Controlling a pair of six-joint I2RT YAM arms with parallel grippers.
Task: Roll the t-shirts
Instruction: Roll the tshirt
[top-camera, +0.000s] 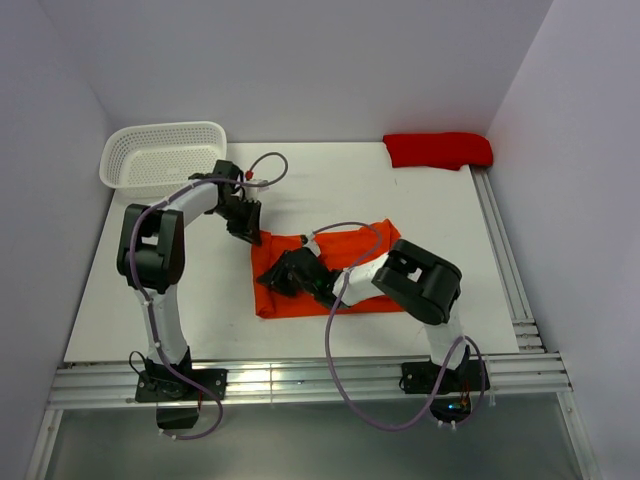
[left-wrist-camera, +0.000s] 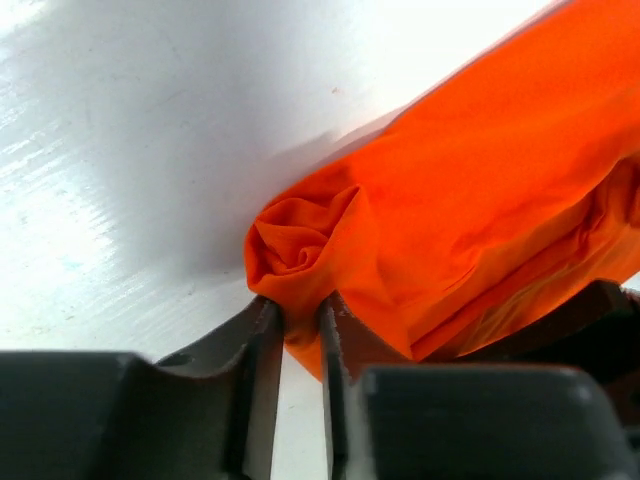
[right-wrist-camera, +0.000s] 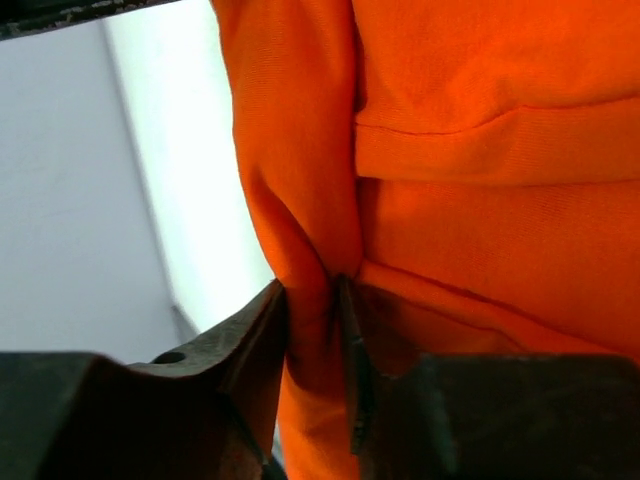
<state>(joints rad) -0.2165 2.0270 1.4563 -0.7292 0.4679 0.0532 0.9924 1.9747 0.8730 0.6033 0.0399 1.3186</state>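
Two t-shirts lie on the white table. The orange t-shirt lies mid-table, partly rolled and creased, between the two arms. A white basket stands at the far left corner. The red t-shirt lies bundled at the far right edge, well apart from both arms. The left gripper is narrowly closed, pinching a fold at the roll's curled far-left end. The right gripper appears set on the rolled edge near the shirt's left-centre; its firmness cannot be judged.

no legible text, no labels, brands, numbers or signs on anything
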